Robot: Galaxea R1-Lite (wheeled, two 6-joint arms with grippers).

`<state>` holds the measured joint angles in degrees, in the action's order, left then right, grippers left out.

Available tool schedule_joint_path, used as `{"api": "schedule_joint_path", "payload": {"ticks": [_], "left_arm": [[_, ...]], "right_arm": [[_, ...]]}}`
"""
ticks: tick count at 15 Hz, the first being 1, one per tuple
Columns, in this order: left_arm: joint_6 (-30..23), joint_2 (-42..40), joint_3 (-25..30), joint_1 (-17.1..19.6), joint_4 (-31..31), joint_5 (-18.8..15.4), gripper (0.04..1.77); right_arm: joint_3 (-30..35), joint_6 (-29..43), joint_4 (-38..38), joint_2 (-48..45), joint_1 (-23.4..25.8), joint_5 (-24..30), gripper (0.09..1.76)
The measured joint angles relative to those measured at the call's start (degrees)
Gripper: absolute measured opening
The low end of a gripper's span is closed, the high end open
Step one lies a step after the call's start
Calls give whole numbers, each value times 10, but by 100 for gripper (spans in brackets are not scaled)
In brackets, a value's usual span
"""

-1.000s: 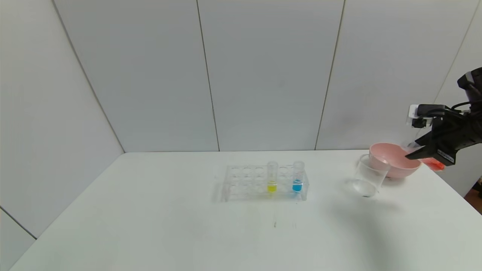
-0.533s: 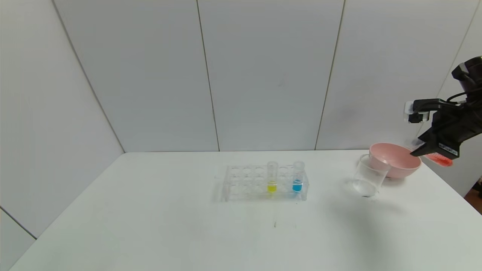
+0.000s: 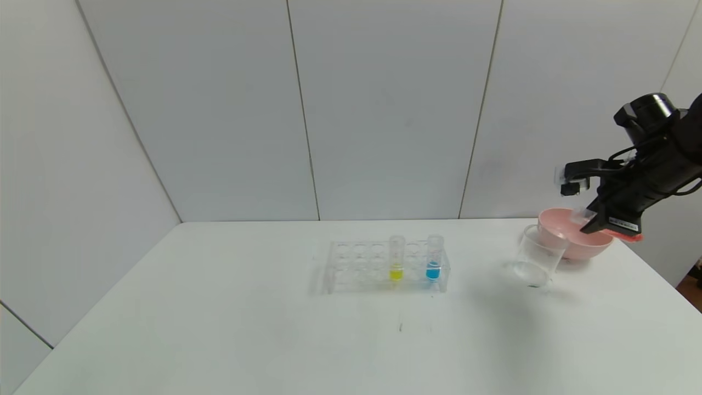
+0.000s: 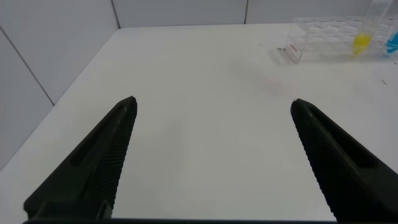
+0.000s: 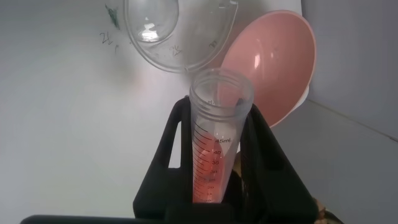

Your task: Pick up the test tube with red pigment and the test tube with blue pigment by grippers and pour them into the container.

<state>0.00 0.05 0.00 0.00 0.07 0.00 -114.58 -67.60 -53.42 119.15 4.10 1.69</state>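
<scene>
Right pincer [image 3: 607, 224] pinches red tube [image 5: 213, 140], tilted above pink bowl [image 3: 576, 247], just beside beaker [image 3: 536, 256]. Blue tube [image 3: 434, 258] upright in rack [image 3: 351, 267] on counter [image 3: 219, 329]. Left pincer [image 4: 211, 155] spread wide, holding nothing, above counter.

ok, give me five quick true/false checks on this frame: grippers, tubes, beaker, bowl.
1. The right gripper holds the red tube. True.
2. The red tube is already emptied. False: orange-red liquid still sits in it, tilted, with its mouth toward the beaker and the pink bowl.
3. The blue tube stands in the rack. True, next to the yellow tube.
4. The left gripper grips the blue tube. False: its jaws are open and empty over bare table.
5. The beaker holds blue liquid. False: it shows no colour.
</scene>
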Motion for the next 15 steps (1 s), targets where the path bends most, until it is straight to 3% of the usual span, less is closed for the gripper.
{"api": "schedule_joint_path", "payload": {"ticks": [4,15], "left_arm": [[0,0,0,0,0,0,176],[0,0,0,0,0,0,176]], "right_arm": [[0,-3,1,16,-19,-27,50],[0,-44,4,29,-57,-181,50]]}}
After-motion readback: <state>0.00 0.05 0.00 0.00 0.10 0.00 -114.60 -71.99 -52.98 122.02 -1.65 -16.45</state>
